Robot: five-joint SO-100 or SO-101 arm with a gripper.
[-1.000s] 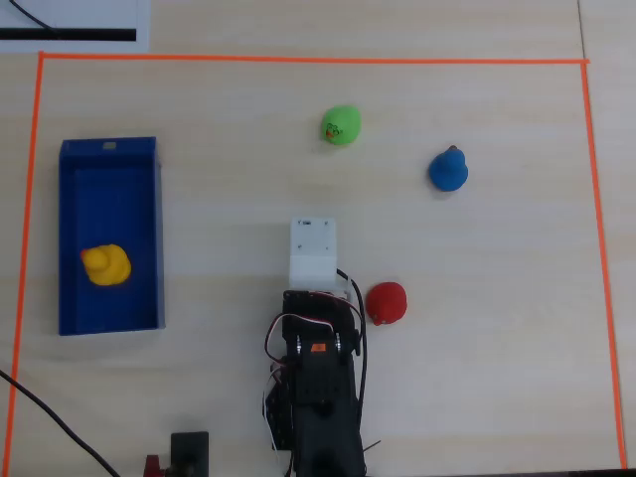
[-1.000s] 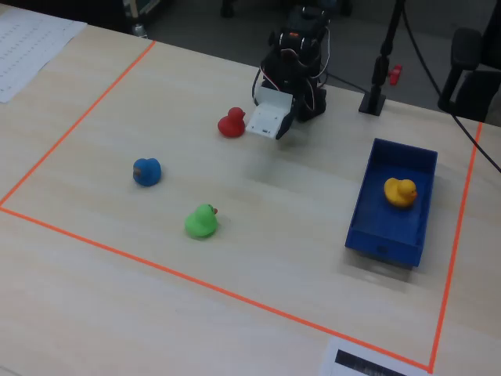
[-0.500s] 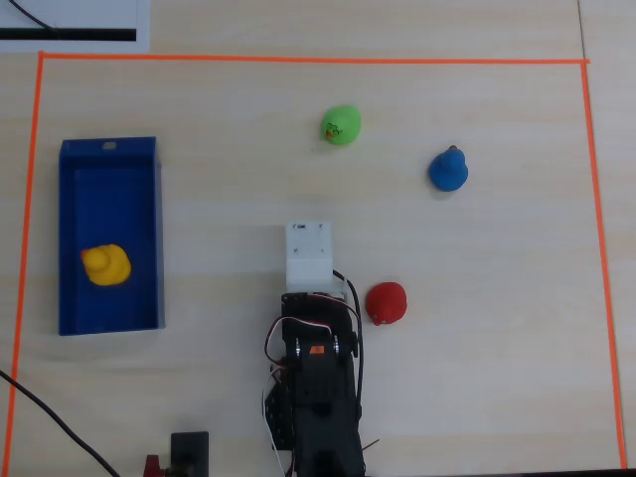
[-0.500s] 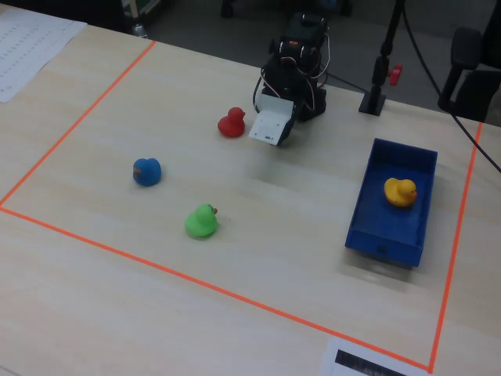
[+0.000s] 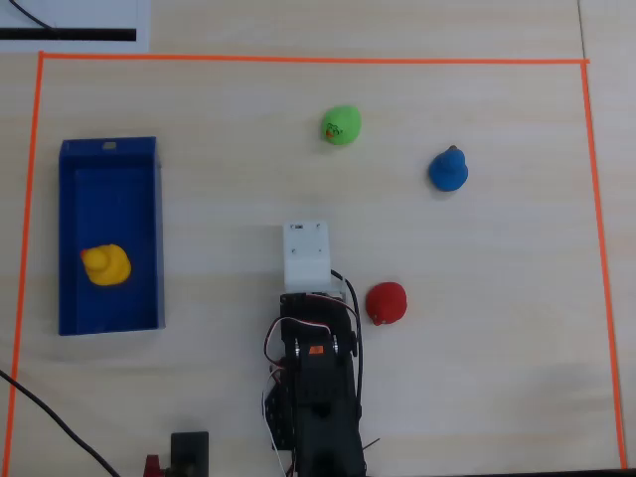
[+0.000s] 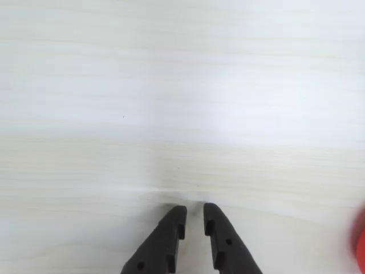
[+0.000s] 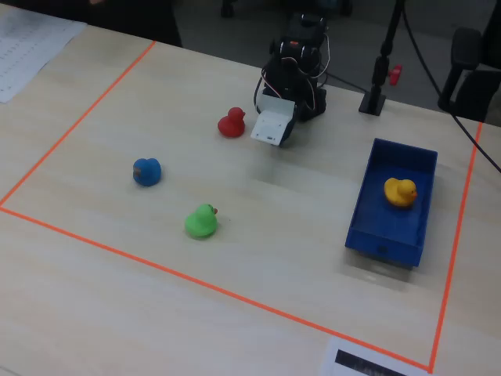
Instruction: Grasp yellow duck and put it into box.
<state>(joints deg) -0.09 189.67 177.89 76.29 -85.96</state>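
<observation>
The yellow duck (image 5: 105, 265) lies inside the deep-blue box (image 5: 109, 149) at the left of the overhead view, toward its near end. In the fixed view the duck (image 7: 400, 192) sits in the box (image 7: 391, 235) at the right. My gripper (image 6: 195, 210) hangs over bare table, its black jaws almost together with nothing between them. The arm (image 5: 313, 368) is folded back near its base, well to the right of the box in the overhead view. Its white wrist housing (image 5: 305, 253) covers the gripper from above.
A red duck (image 5: 386, 302) stands just right of the arm and shows as a red blur (image 6: 359, 242) at the wrist view's right edge. A green duck (image 5: 342, 125) and a blue duck (image 5: 448, 170) stand farther out. Orange tape (image 5: 298, 59) frames the table area.
</observation>
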